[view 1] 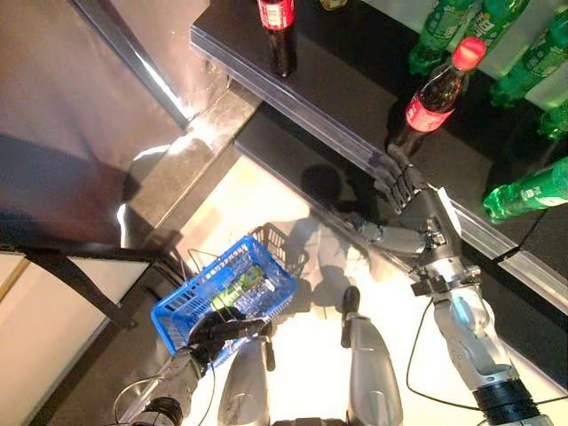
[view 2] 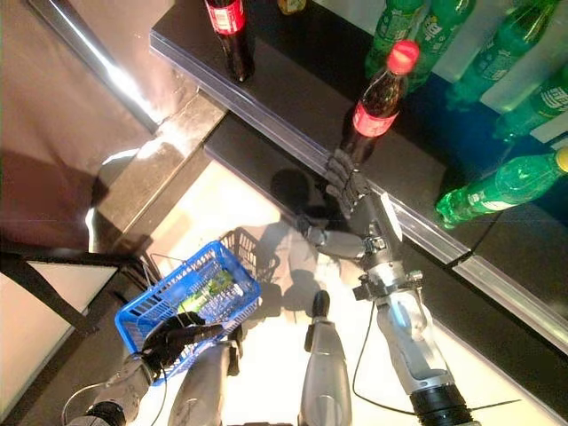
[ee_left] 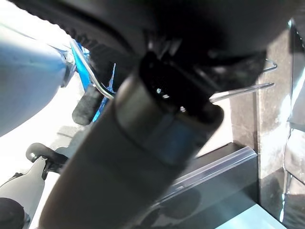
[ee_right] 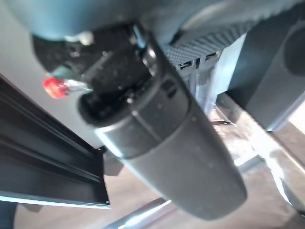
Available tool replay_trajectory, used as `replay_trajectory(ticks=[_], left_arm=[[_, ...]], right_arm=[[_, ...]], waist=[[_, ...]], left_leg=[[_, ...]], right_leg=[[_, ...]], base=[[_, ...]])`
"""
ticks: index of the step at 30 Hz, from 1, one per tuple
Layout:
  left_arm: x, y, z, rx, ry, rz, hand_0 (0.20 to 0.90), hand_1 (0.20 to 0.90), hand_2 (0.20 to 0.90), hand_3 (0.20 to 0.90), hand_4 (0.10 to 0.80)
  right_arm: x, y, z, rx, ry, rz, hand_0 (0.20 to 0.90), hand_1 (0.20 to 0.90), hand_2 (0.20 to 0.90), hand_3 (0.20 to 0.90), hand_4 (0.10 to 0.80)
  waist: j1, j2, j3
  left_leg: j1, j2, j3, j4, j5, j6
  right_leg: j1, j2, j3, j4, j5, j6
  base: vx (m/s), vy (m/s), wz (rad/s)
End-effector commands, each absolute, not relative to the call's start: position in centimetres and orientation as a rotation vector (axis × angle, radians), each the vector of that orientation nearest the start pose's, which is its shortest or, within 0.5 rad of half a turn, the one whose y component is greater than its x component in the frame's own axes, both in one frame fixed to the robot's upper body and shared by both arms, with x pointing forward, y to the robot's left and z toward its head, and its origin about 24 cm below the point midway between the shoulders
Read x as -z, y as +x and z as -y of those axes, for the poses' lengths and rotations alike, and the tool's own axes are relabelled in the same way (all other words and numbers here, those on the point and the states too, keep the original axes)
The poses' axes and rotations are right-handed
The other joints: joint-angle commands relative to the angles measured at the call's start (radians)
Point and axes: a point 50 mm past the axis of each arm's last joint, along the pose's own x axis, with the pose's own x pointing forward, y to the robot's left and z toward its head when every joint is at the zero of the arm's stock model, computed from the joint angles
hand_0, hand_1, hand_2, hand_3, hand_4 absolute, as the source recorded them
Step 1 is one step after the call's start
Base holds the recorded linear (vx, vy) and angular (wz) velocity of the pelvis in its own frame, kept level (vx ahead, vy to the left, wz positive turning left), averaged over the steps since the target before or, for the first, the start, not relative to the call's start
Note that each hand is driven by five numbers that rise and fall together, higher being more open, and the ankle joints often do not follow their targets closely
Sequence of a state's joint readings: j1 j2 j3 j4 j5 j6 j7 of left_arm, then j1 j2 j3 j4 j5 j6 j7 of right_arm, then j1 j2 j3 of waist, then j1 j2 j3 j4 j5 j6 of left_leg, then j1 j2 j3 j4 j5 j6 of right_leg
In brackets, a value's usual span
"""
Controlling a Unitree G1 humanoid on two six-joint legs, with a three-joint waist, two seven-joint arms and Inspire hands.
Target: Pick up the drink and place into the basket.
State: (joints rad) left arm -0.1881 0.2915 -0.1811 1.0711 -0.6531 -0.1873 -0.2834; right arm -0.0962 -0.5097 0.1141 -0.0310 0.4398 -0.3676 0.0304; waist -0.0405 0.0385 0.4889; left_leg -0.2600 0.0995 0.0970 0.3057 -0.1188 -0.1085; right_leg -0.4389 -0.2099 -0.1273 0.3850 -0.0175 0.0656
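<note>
A cola bottle with a red cap and red label stands near the front edge of the black shelf. My right hand is open, its straight fingers just below the bottle's base, close to it but not around it. The bottle's red cap shows in the right wrist view. My left hand is shut on the wire handles of the blue basket, which hangs low at the left. A green drink lies in the basket.
A second cola bottle stands further back left on the shelf. Green bottles stand at the right and back. A shiny metal counter stands to the left.
</note>
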Motion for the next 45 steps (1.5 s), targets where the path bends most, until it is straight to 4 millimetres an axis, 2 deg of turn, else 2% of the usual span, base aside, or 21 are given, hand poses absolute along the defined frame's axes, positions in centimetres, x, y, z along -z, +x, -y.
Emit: replay_trajectory(ticks=[1, 17, 33, 45], left_arm=[[10.8, 18.0, -24.1, -0.064, -0.333, -0.605, 0.3, 0.3, 0.3, 0.2, 0.1], [11.1, 17.4, -24.1, -0.077, -0.334, -0.622, 0.3, 0.3, 0.3, 0.2, 0.1], [11.0, 17.5, -24.0, -0.068, -0.322, -0.632, 0.3, 0.3, 0.3, 0.2, 0.1], [10.6, 18.6, -24.0, -0.03, -0.28, -0.653, 0.3, 0.3, 0.3, 0.2, 0.1]], right_arm=[[-18.7, 23.9, 20.3, -0.152, 0.02, 0.841, 0.9, 0.9, 0.9, 0.9, 0.8], [-18.2, 23.2, 22.8, 0.109, 0.1, 0.887, 0.9, 0.9, 0.9, 0.9, 0.8], [-18.1, 23.7, 22.9, 0.14, 0.115, 0.876, 0.9, 0.9, 0.9, 0.9, 0.8], [-19.1, 27.5, 22.5, 0.119, 0.051, 0.773, 0.9, 0.9, 0.9, 0.9, 0.8]], waist=[[-0.008, -0.034, -0.05], [-0.011, -0.032, -0.043], [-0.002, -0.031, -0.036], [0.035, -0.034, -0.047]], left_leg=[[-0.069, 0.011, -0.054, 0.058, 0.061, 0.029], [-0.057, 0.022, -0.052, 0.062, 0.068, 0.025], [-0.057, 0.029, -0.056, 0.063, 0.078, 0.018], [-0.053, 0.036, -0.066, 0.078, 0.078, 0.009]], right_leg=[[0.126, -0.046, 0.028, -0.086, -0.002, 0.048], [0.166, -0.041, 0.027, -0.109, 0.0, 0.045], [0.19, -0.037, 0.021, -0.127, 0.004, 0.042], [0.224, -0.042, 0.002, -0.14, 0.006, 0.039]], base=[[0.042, -0.001, -0.03], [0.0, 0.0, 0.0], [0.002, -0.002, 0.0], [0.01, -0.009, 0.0]])
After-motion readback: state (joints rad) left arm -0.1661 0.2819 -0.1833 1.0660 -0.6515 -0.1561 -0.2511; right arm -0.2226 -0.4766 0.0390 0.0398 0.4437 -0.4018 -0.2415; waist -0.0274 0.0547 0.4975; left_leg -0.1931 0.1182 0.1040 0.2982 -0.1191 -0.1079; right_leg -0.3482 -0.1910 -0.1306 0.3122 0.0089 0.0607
